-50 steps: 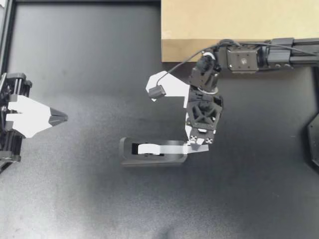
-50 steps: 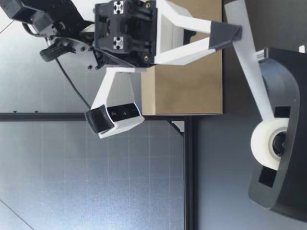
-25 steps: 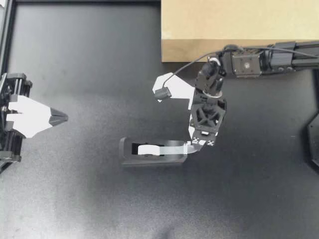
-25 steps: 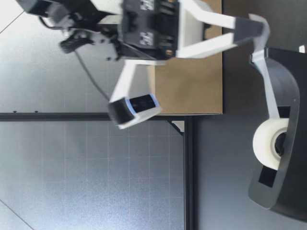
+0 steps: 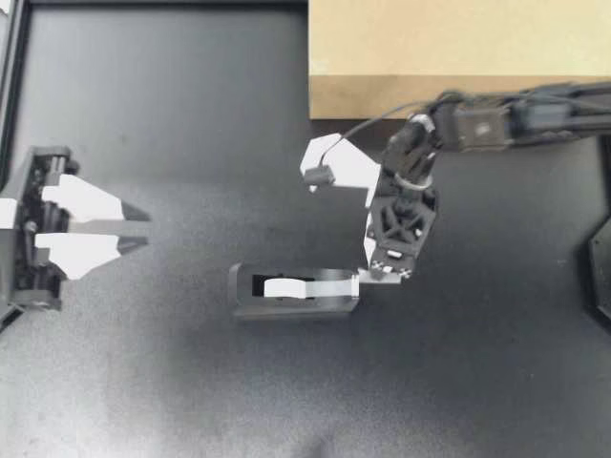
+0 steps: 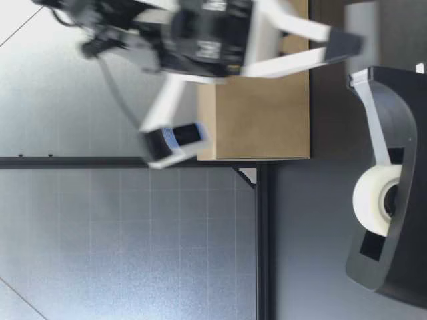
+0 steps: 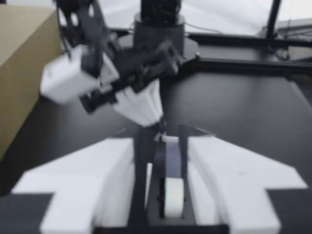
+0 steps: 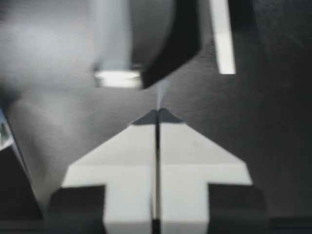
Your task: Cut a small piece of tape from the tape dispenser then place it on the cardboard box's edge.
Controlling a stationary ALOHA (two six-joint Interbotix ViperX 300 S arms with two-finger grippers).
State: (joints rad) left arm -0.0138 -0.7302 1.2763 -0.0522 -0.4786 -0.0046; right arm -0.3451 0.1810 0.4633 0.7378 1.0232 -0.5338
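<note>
The black tape dispenser (image 5: 286, 303) with its white roll (image 5: 284, 286) lies mid-table. My right gripper (image 5: 380, 277) hangs just off its cutter end, shut on a thin strip of tape. In the right wrist view that strip (image 8: 159, 95) pokes edge-on from the shut gripper (image 8: 157, 113), with the dispenser (image 8: 180, 39) blurred ahead. In the low view my right gripper (image 6: 350, 45) hovers above the cutter of the dispenser (image 6: 400, 253); whether the strip still joins the roll (image 6: 373, 200) I cannot tell. My left gripper (image 5: 143, 229) is open at the far left, holding nothing. The cardboard box (image 5: 449, 48) stands at the back.
In the left wrist view the dispenser (image 7: 141, 165) and its roll (image 7: 174, 204) lie ahead between the open fingers of my left gripper (image 7: 163, 146), with my right arm beyond. A black frame rail (image 5: 11, 57) runs along the table's left edge.
My left gripper has opened and shifted slightly toward the middle. My right gripper has dropped toward the cutter; the tape that stretched up to it now lies along the dispenser.
</note>
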